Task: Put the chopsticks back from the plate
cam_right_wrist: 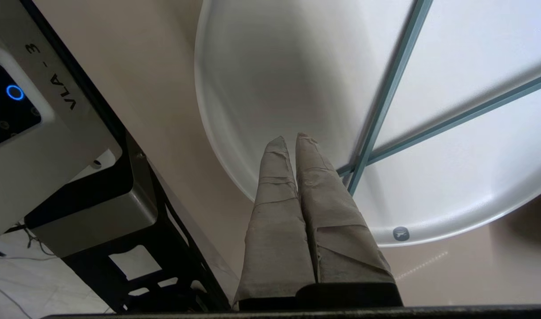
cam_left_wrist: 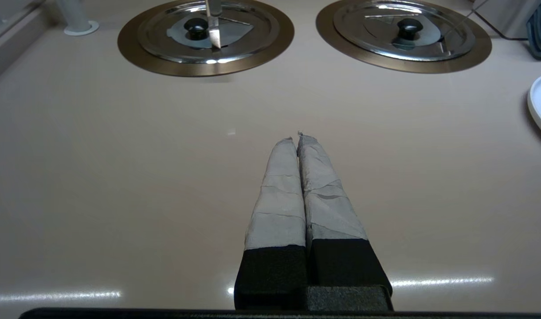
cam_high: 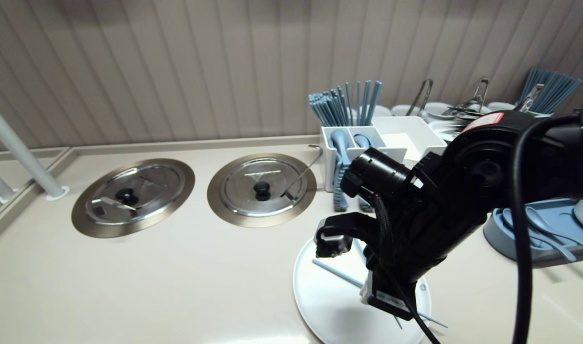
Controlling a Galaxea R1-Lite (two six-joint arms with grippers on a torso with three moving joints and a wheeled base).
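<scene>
A white round plate lies on the beige counter near its front edge. Two thin blue chopsticks lie crossed on it. My right arm reaches down over the plate and hides much of it. In the right wrist view my right gripper is shut with nothing between its taped fingers. It hangs above the plate's rim, just beside the point where the chopsticks cross. My left gripper is shut and empty, low over bare counter.
Two steel lids with black knobs sit flush in the counter at the back. A white caddy holds blue chopsticks and spoons. A blue tray sits at the right. A white pole stands far left.
</scene>
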